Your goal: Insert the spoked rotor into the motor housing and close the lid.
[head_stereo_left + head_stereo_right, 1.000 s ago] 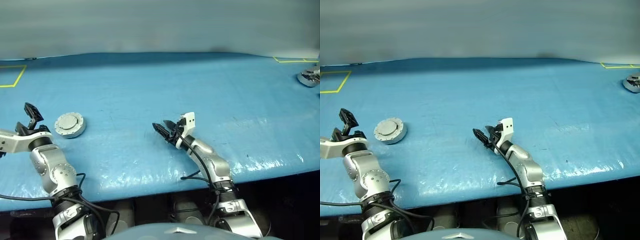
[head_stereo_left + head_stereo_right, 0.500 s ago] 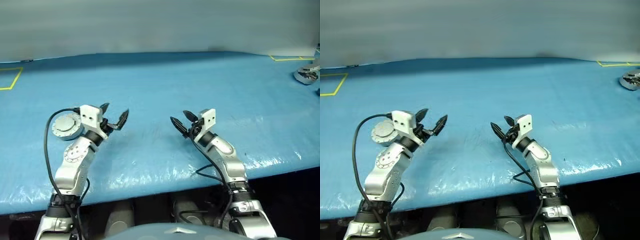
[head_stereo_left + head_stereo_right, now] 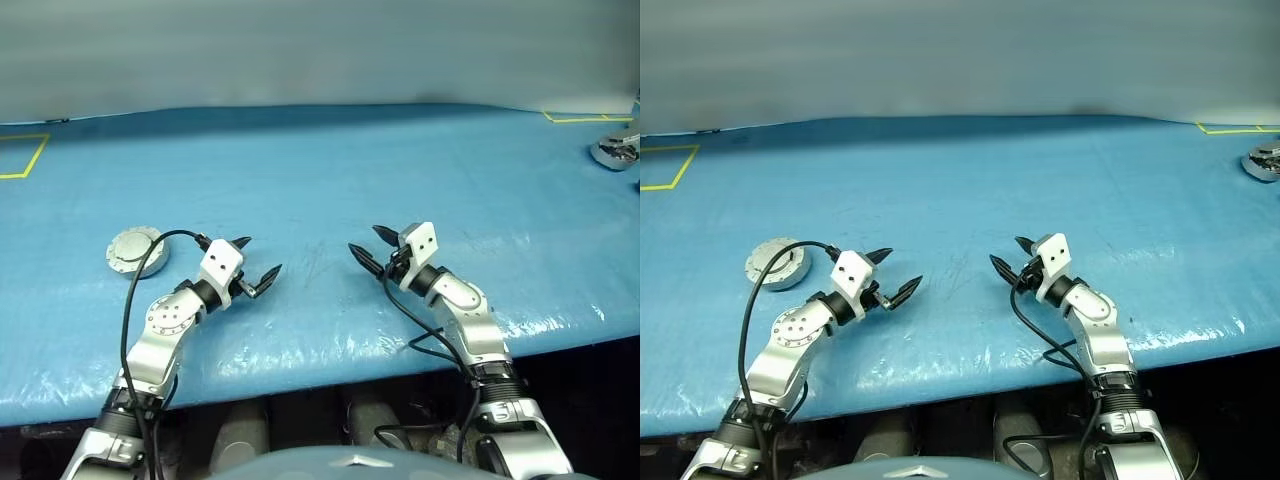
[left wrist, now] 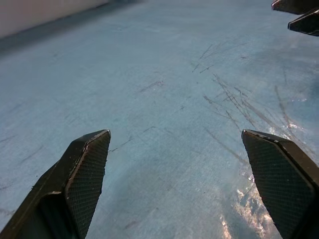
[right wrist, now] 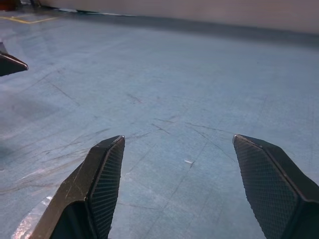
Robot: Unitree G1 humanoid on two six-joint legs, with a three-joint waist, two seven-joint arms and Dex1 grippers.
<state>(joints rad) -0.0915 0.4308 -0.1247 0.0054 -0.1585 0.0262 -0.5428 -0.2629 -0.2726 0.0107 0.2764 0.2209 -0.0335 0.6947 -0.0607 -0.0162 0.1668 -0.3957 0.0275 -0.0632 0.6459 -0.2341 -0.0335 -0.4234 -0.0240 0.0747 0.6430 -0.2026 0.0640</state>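
Note:
The motor housing [image 3: 133, 251] lies on the blue table at the left, a round light-grey case with its lid [image 3: 777, 262] lying flat on top. The spoked rotor is out of view. My left gripper [image 3: 260, 257] hovers open and empty just right of the housing, apart from it, pointing toward the table's middle. Facing it from the right is my right gripper [image 3: 365, 240], also open and empty. In the left wrist view my own fingers [image 4: 84, 174] stand wide over bare blue table, with the right gripper's fingertips [image 4: 299, 15] at the corner.
A small metallic object [image 3: 615, 150] sits at the table's far right edge. Yellow tape marks [image 3: 25, 157] lie at the back left and back right. The table's front edge [image 3: 330, 365] runs just under both forearms. A black cable [image 3: 135, 290] loops beside the left arm.
My left arm has swung in from the far left, past the housing toward the middle, and its wrist has rolled. The right gripper has shifted a little to the right.

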